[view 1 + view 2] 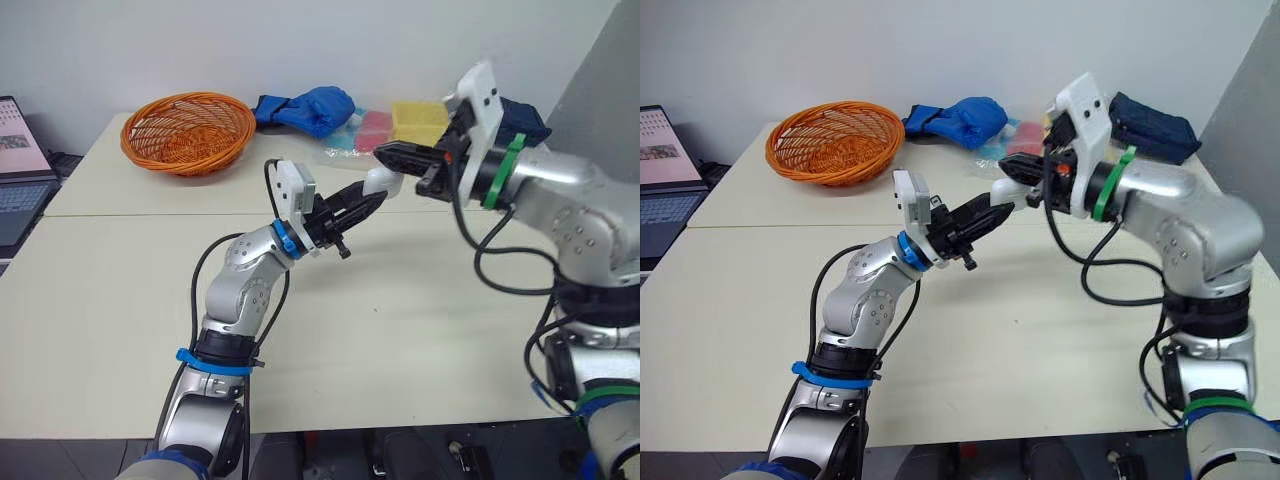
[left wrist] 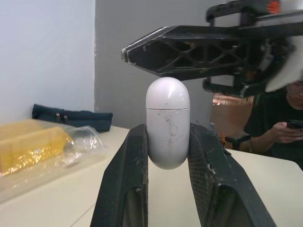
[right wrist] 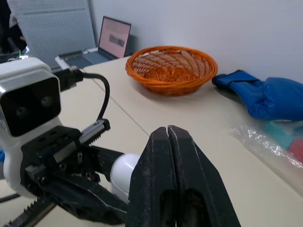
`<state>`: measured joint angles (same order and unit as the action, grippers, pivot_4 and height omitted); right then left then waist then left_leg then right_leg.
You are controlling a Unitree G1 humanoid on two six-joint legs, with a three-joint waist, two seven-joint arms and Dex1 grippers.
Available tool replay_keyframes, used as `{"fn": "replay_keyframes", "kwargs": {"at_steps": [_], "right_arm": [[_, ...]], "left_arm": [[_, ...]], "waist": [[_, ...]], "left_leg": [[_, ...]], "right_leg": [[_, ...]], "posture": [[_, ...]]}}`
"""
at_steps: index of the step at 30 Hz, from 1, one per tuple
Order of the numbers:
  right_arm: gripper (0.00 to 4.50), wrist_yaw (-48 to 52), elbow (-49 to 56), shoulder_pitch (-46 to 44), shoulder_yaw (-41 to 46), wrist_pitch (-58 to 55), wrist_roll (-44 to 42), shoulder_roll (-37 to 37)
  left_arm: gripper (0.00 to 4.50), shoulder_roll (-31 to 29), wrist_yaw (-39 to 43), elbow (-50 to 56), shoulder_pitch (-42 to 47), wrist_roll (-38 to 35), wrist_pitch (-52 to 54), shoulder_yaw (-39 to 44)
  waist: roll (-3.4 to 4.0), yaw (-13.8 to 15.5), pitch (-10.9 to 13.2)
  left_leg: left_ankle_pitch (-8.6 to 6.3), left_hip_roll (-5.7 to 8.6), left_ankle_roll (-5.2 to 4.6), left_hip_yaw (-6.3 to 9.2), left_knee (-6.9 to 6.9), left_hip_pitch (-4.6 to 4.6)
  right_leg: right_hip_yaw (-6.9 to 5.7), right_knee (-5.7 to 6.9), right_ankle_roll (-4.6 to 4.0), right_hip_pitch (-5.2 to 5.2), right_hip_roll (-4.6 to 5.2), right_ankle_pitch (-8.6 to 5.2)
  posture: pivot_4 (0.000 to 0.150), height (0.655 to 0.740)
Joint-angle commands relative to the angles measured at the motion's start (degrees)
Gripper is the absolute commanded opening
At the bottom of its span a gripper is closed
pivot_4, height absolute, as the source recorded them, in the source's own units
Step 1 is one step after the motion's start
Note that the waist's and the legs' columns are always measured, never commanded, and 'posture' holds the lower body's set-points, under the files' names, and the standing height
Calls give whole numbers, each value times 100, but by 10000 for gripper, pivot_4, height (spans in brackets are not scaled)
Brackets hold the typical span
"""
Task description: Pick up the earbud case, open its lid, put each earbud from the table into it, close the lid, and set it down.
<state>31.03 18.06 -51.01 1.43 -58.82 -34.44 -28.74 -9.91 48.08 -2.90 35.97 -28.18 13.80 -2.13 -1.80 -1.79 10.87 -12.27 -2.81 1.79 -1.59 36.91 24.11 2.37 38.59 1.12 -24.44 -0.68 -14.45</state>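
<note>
No legible text (laptop screen (image 3: pixel 116 34) too small).

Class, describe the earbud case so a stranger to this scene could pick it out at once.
Start at the cream table, then find where the two robot arms meet above it. The left gripper clamps the earbud case between its black fingers, beside the shut right gripper. It is a smooth white capsule with a thin seam, unlike the orange basket and blue glove behind.

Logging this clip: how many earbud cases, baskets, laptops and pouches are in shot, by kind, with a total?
earbud case: 1
orange basket: 1
laptop: 1
dark blue pouch: 1
Total: 4
</note>
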Motion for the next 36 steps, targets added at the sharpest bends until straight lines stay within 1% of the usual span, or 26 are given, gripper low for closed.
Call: {"fn": "replay_keyframes", "kwargs": {"at_steps": [1, 5, 6, 9, 11, 12, 14, 17, 19, 20, 23, 25, 30, 35, 36], "right_arm": [[258, 9, -99, 106, 302, 238, 65, -153], [258, 252, -172, 78, 726, 367, -352, -186], [258, 359, -139, 89, 816, 360, -478, -223], [6203, 1132, -3, 407, 953, 301, -774, -860], [12553, 1533, -5, 683, 945, 378, -855, -1206], [16850, 1783, 11, 918, 957, 462, -897, -1382], [23948, 2379, 118, 1440, 842, 839, -797, -1731], [34357, 2635, 315, 1959, 766, 947, -924, -1775], [41815, 2873, 460, 2273, 555, 1296, -722, -1804], [44642, 2969, 507, 2503, 362, 1618, -478, -1792], [44642, 3067, 427, 3101, -71, 2426, 139, -1721], [44642, 3131, 314, 3351, -254, 2856, 449, -1712], [44642, 3152, 101, 3438, -338, 3259, 637, -1553], [44642, 3055, -169, 3293, -387, 3479, 803, -1388], [44911, 3076, -238, 3269, -380, 3507, 821, -1388]], "left_arm": [[7976, 2, 136, 295, 305, -161, -165, 97], [7976, -142, 210, 161, 323, -55, -115, 87], [7976, -193, 197, 146, 332, -70, 34, 78], [7976, -663, 423, 9, 350, -423, 1308, 20], [7976, -914, 593, -73, 350, -665, 2000, 21], [7976, -1008, 586, -165, 340, -801, 2388, 68], [7976, -1070, 270, -473, 368, -1003, 3195, 253], [7976, -873, -296, -820, 339, -1285, 3840, 702], [7976, -855, -394, -787, 232, -1335, 4139, 745], [7976, -798, -619, -794, 130, -1361, 4399, 816], [7976, -645, -1258, -791, -142, -1451, 5156, 1034], [7976, -555, -1544, -715, -260, -1501, 5478, 1187], [7976, -351, -2056, -679, -325, -1516, 5838, 1459], [7976, -335, -2285, -713, -451, -1453, 5951, 1551], [11462, -345, -2311, -687, -456, -1493, 6015, 1604]], "waist": [[0, 2, 0], [0, 15, 0], [0, 13, 0], [0, 3, 0], [0, 0, 0], [0, -1, 0], [0, 5, 0], [-2, -8, 1], [-3, -24, 1], [-3, -25, 1], [-3, -18, 1], [-3, -13, 1], [-4, -18, 1], [-4, -20, 1], [-4, -20, 1]], "left_leg": [[0, 2, 0, -4, 3, 0], [0, 9, 0, -8, 6, -1], [0, 9, 0, -8, 5, -2], [0, 5, 0, -2, -1, -4], [0, 4, -1, -1, -6, -6], [-1, 3, -1, 1, -6, -6], [0, 3, -1, 0, -5, -7], [-1, 5, -1, 1, 1, -10], [-1, 4, -1, 0, 3, -15], [-1, 4, -1, -1, 3, -18], [-1, 3, -1, 7, 1, -26], [0, 4, 0, 6, 2, -25], [0, 10, 0, -2, 8, -41], [0, 9, 1, 0, 3, -58], [0, 9, 1, 0, 3, -59]], "right_leg": [[-2, 1, 0, 0, 2, 0], [-3, -3, 4, 4, 8, 2], [-3, -3, 4, 4, 8, 2], [-3, -5, 2, 4, 3, 1], [-4, -4, -2, 4, 0, -2], [-5, -5, -3, 4, -1, -3], [-8, -4, -3, 4, -1, -3], [-10, -1, 3, 9, 1, -6], [-7, 3, 3, 9, 1, -6], [-5, 7, 3, 9, 1, -6], [-9, 8, 3, 17, -1, -6], [-9, 8, 3, 16, 0, -7], [0, 17, 8, 26, 5, -3], [1, 25, 6, 33, 1, -4], [2, 26, 5, 33, 0, -4]], "posture": [[1500, 7400], [1500, 7400], [1500, 7400], [1500, 7400], [1500, 7400], [1500, 7400], [1500, 7400], [1500, 7400], [1500, 7400], [1500, 7400], [1500, 7400], [1500, 7400], [1500, 7400], [1500, 7400], [1500, 7400]]}}
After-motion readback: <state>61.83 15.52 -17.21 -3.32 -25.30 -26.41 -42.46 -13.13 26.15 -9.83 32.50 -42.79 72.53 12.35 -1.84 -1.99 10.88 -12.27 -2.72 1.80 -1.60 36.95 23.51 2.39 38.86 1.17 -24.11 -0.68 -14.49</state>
